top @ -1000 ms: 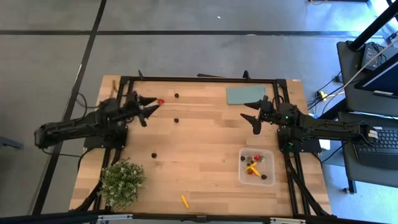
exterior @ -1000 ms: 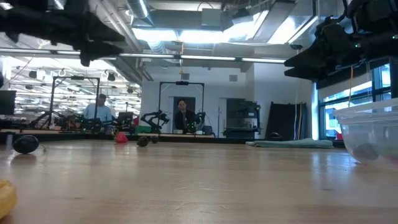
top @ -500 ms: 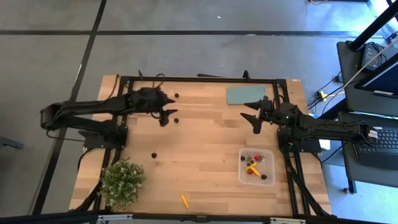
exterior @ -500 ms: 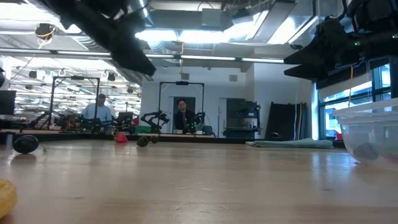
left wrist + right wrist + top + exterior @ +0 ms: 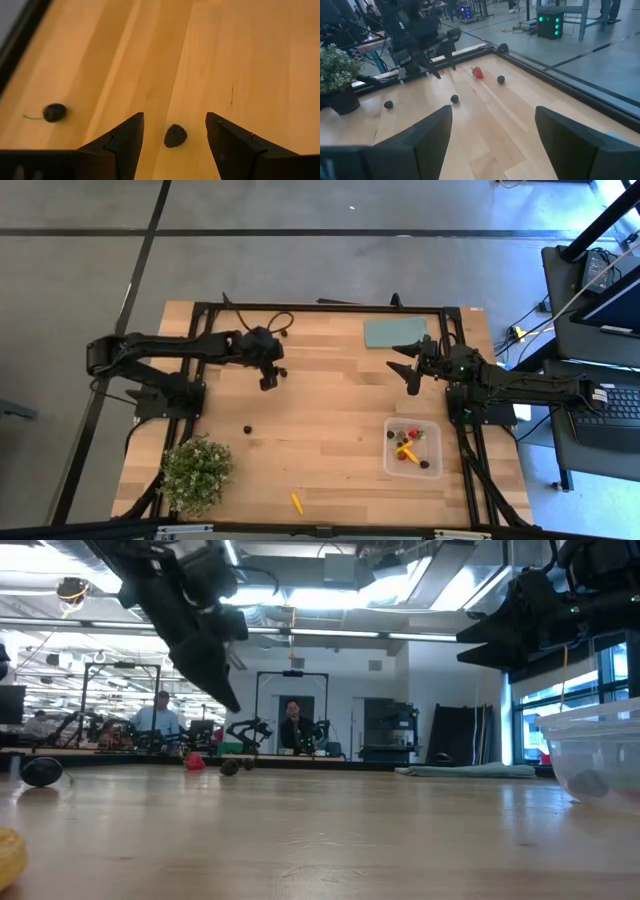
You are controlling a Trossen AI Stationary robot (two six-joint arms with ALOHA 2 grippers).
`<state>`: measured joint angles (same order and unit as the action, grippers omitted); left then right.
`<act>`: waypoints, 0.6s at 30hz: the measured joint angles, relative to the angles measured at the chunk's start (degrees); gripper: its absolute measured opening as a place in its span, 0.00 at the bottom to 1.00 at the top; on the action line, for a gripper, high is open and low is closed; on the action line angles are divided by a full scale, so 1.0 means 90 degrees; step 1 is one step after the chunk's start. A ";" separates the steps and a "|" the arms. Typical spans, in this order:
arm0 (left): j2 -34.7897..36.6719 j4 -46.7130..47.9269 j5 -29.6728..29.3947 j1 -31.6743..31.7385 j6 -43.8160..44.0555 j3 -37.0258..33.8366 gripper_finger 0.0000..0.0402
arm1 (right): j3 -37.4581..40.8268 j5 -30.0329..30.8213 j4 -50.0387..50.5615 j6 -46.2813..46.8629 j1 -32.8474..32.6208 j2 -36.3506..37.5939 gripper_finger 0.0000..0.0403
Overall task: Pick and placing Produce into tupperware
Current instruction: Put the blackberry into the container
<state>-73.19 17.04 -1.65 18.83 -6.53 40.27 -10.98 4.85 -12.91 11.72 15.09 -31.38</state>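
Left gripper (image 5: 270,376) moved; tupperware (image 5: 414,448) holds produce (image 5: 406,446)

Even, bright light falls on the wooden table (image 5: 330,400) with only faint shadows, while in the low view glaring ceiling lights (image 5: 300,585) across the top of the frame turn the arms into dark silhouettes and the near tabletop at the bottom looks soft.

Left pincer (image 5: 271,373) over dark berry (image 5: 283,372).
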 joint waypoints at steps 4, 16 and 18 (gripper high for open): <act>-0.0446 -0.0010 -0.0013 0.0000 0.0033 0.0002 0.51 | 0.0000 0.0001 0.0002 -0.0004 0.0000 0.0000 0.71; -0.1524 -0.0267 -0.0041 0.0000 -0.0006 0.0002 0.51 | 0.0000 0.0002 0.0023 -0.0003 -0.0002 0.0002 0.71; -0.1625 -0.0350 -0.0041 0.0000 -0.0007 0.0002 0.51 | 0.0000 0.0002 0.0043 -0.0003 -0.0002 0.0002 0.71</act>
<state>-87.81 13.89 -2.02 18.83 -6.59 40.29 -10.98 4.86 -12.52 11.69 15.07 -31.35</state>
